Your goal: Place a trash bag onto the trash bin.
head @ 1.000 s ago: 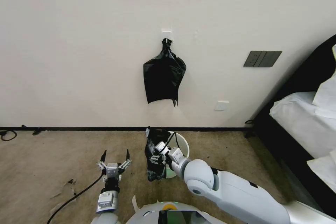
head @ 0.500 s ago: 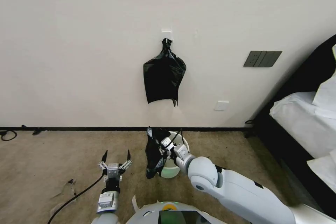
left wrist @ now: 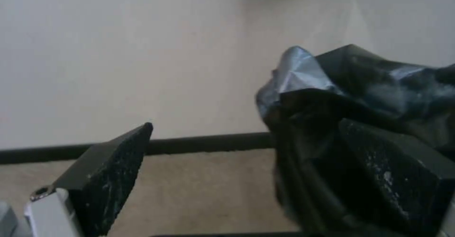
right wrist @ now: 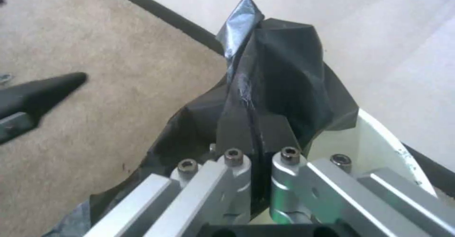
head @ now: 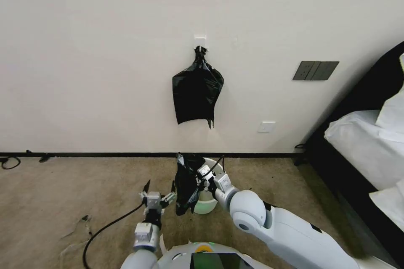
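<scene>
The trash bag (head: pixel 186 185) is off the floor, bunched and hanging against the near-left rim of the trash bin (head: pixel 211 195), but it's not opened over that rim yet, so I'd call the job about halfway. The right gripper (head: pixel 199 177) has its jaws clamped tight on the plastic. The left gripper (head: pixel 158 189), jaws spread wide and empty, sits just beside the bag, one finger against it.

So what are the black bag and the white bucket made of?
The trash bag, held by the right end effector, looks like thin glossy plastic: it crinkles and shines. The trash bin looks like smooth, hard cream plastic, though that is less certain.
</scene>
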Robot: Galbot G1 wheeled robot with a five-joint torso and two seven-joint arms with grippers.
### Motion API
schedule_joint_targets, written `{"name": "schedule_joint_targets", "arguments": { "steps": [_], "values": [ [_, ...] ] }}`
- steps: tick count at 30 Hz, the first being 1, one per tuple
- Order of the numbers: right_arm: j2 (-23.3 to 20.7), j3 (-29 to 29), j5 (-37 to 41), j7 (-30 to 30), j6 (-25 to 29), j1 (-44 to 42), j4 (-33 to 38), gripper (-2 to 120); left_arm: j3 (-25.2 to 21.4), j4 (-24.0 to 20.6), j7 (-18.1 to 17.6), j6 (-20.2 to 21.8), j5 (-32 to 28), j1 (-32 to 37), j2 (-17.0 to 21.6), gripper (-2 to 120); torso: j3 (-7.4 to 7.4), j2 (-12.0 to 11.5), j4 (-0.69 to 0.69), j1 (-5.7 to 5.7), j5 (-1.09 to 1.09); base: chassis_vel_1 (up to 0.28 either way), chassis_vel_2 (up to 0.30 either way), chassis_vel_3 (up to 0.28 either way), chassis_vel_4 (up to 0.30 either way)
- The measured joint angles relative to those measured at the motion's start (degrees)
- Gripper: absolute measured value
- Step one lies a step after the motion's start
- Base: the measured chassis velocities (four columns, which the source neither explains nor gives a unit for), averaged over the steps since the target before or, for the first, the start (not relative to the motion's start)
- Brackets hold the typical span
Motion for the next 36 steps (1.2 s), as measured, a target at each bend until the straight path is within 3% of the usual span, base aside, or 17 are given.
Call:
{"name": "schedule_joint_targets", "arguments": {
  "steps": [1, 4, 9, 13, 21, 24, 34, 36],
  "values": [
    [0.0, 0.0, 0.0, 0.0, 0.0, 0.0, 0.0, 0, 0.0, 0.0, 0.0, 0.0, 0.0, 0.0, 0.0, 100, 0.0, 0.0, 0.0, 0.0, 0.0, 0.0, 0.0, 0.0, 0.0],
    [-0.23, 0.0, 0.06, 0.46, -0.02, -0.43, 0.43, 0, 1.21, -0.26, -1.28, 6.08, -5.96, -3.43, 0.96, 100, 0.0, 0.0, 0.0, 0.0, 0.0, 0.0, 0.0, 0.0, 0.0],
    [-0.37, 0.56, 0.1, 0.67, -0.05, -0.82, 0.36, 0, 2.54, 0.22, -2.47, 11.79, -12.32, -7.26, 1.6, 100, 0.0, 0.0, 0.0, 0.0, 0.01, 0.0, 0.0, 0.0, 0.0],
    [-0.57, 0.62, 0.26, 0.8, -0.08, -0.86, 0.31, 0, 3.77, 1.13, -2.95, 13.55, -14.19, -9.17, 1.84, 100, 0.0, 0.0, 0.0, 0.0, 0.01, 0.0, 0.0, 0.0, 0.0],
    [-1.07, 1.35, 2.12, 1.26, -0.23, -0.38, 0.1, 0, 7.64, 3.55, -7.21, 22.83, -19.91, -15.57, 1.54, 99, 0.0, 0.0, 0.0, 0.0, 0.01, 0.0, 0.0, 0.0, 0.0],
    [-1.32, 1.74, 2.49, 1.27, -0.26, -0.26, 0.05, 0, 8.49, 5.14, -10.66, 26.35, -23.42, -18.63, 0.73, 94, 0.0, 0.0, 0.0, 0.0, 0.01, 0.0, 0.0, 0.0, 0.0],
    [-2.12, 2.63, 3.19, 1.38, -0.26, -0.22, 0.09, 0, 10.14, 9.87, -16.98, 32.01, -30.68, -25.92, -1.1, 82, 0.01, 0.0, 0.0, 0.0, 0.01, 0.0, 0.0, 0.0, 0.0],
    [-2.21, 2.87, 3.35, 1.47, -0.26, -0.29, 0.19, 0, 10.95, 10.98, -18.9, 33.6, -32.63, -27.63, -1.51, 73, 0.01, 0.0, -0.01, 0.0, 0.01, 0.0, 0.0, 0.0, 0.0]
  ]
}}
